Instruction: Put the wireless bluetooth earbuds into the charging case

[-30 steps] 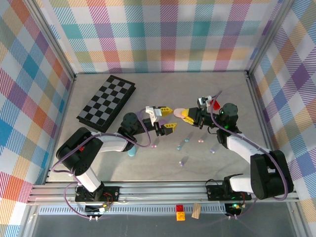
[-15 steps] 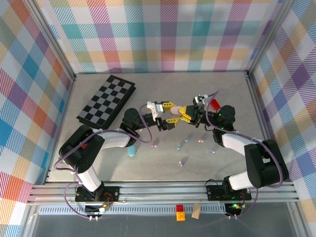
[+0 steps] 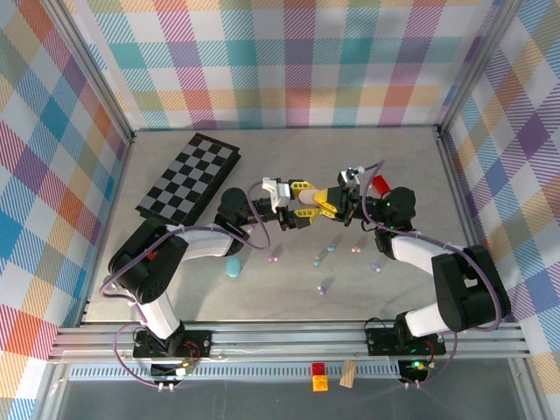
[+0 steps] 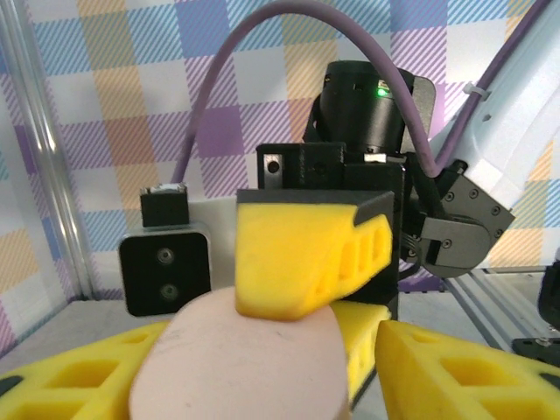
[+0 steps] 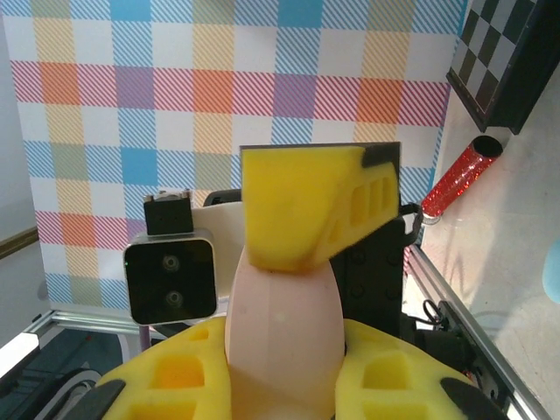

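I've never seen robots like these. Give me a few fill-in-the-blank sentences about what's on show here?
The right pincer is clamped on a ___ pebble-shaped case. The board on the left has a ___ pattern. The glittery tube is ___.
Missing words: pink, checkered, red.

folded checkerboard (image 3: 188,182) back left, red glittery tube (image 5: 459,175) on table, red-yellow blocks (image 3: 320,376) on front rail

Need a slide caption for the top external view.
Over the table, the right gripper holds the pink case, left gripper at its other end; earbuds lie loose nearby.
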Tool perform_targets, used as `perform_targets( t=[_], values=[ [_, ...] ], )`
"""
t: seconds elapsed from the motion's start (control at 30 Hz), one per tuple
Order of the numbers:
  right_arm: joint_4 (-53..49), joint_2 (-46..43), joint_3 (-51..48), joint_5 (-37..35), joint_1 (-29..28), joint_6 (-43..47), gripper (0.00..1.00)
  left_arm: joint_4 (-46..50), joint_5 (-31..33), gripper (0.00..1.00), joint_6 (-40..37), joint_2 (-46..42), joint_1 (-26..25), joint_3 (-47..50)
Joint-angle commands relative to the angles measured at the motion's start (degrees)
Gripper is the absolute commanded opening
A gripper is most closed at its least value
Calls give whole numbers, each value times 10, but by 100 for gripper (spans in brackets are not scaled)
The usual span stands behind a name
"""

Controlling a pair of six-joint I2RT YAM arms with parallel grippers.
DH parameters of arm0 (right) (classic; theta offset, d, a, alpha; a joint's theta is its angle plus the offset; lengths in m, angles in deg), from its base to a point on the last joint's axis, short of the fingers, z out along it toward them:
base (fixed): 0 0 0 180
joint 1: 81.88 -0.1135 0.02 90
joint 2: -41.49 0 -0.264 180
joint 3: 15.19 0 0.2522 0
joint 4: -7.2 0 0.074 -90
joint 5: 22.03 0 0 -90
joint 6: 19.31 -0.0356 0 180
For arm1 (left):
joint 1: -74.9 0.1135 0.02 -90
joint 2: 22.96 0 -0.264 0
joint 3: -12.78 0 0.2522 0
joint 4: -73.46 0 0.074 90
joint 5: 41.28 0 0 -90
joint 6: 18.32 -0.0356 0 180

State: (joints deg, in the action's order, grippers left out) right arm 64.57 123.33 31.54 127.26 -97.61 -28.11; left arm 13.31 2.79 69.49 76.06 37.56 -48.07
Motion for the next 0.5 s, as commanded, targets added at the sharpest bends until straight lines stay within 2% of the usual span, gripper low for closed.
perform_targets(
  t=[0.0,0.33,0.47],
  values=[
    [32,-20,21,-8,-2,6,0,-30,-32,61,3,-5,4,3],
    [7,-35,17,-13,-1,26,0,-32,-32,51,4,-15,14,14],
    [-2,-36,17,-11,-1,31,0,-32,-33,50,6,-17,15,14]
  ],
)
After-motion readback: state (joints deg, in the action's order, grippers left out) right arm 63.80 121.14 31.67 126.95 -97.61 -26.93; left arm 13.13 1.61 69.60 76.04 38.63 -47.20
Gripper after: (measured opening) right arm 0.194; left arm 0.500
